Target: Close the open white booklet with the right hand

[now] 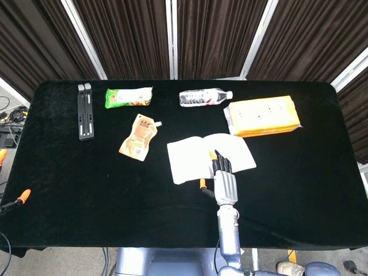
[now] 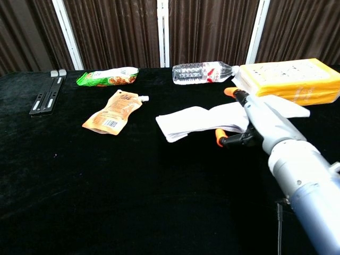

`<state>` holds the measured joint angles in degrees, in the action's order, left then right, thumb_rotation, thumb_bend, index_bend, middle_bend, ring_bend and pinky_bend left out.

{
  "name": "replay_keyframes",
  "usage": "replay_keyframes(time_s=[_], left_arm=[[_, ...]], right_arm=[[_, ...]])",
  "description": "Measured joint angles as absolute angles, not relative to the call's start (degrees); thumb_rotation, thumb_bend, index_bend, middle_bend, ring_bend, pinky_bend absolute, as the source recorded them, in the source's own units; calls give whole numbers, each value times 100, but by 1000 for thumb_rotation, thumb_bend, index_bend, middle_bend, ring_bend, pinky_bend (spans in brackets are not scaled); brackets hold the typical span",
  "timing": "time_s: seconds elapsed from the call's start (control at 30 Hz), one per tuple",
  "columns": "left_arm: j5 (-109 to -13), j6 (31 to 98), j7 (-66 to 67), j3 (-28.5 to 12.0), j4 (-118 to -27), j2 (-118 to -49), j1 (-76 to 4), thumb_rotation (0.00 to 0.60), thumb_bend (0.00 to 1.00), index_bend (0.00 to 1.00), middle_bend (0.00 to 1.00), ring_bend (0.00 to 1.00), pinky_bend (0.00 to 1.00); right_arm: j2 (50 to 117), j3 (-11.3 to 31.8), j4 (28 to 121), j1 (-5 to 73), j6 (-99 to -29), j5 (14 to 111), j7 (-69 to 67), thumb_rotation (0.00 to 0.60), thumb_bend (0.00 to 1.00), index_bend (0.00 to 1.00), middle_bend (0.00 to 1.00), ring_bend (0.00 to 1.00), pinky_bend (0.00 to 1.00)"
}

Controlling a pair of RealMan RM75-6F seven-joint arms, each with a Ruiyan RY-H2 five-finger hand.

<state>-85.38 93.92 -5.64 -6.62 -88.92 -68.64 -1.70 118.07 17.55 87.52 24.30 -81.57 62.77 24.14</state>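
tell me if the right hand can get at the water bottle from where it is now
Probably yes: the right hand sits at the white booklet, and only bare black table lies between there and the water bottle.

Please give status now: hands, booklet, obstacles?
Right hand lifting whole open booklet. Left hand at table's far left edge. White booklet half open, not closed. Yellow package close behind.

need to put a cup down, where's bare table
Bare cloth runs along the whole near edge and the left side below the black stand and orange pouch. Crowded: the back row and middle, where the right hand is on the booklet beside the yellow pack.
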Motion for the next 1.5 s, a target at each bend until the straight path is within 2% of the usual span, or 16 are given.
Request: replay_keyframes(time_s=[0.3, 0.73, 0.87, 1.1, 1.17, 1.33, 1.5], left_arm=[[-8579, 9421, -547, -661, -8907, -6865, -171, 600, 194, 0, 0, 0, 0], [-8656, 9457, -525, -642, -8921, -6885, -177, 600, 195, 0, 0, 0, 0], [-8698, 9489, -513, -631, -8929, -6892, -172, 600, 195, 0, 0, 0, 0], [-8715, 9525, -530, -633, -8933, -6893, -162, 600, 195, 0, 0, 0, 0], [-8711, 9516, -531, -631, -8928, -6892, -163, 600, 195, 0, 0, 0, 0], [-8690, 9462, -486, -617, -8895, -6894, -174, 600, 195, 0, 0, 0, 0], [-8678, 9409, -370, -605, -8845, -6937, -198, 600, 193, 0, 0, 0, 0]], right_arm=[[11636, 2115, 9201, 2252, -8171, 5871, 2177, 600, 479, 0, 0, 0, 0], [11427, 2368, 9571, 2031, -8485, 5720, 1874, 600, 469, 0, 0, 0, 0], [11412, 2442, 9483, 1984, -8768, 5842, 1857, 600, 468, 0, 0, 0, 0], [11255, 2525, 9442, 1929, -8853, 5868, 1868, 600, 462, 0, 0, 0, 0], [11126, 2471, 9511, 1886, -8861, 5961, 1834, 600, 428, 0, 0, 0, 0], [10511, 2181, 9830, 1734, -8645, 6121, 1764, 600, 232, 0, 0, 0, 0], [9514, 1737, 10082, 1565, -8191, 6418, 1587, 600, 191, 0, 0, 0, 0]])
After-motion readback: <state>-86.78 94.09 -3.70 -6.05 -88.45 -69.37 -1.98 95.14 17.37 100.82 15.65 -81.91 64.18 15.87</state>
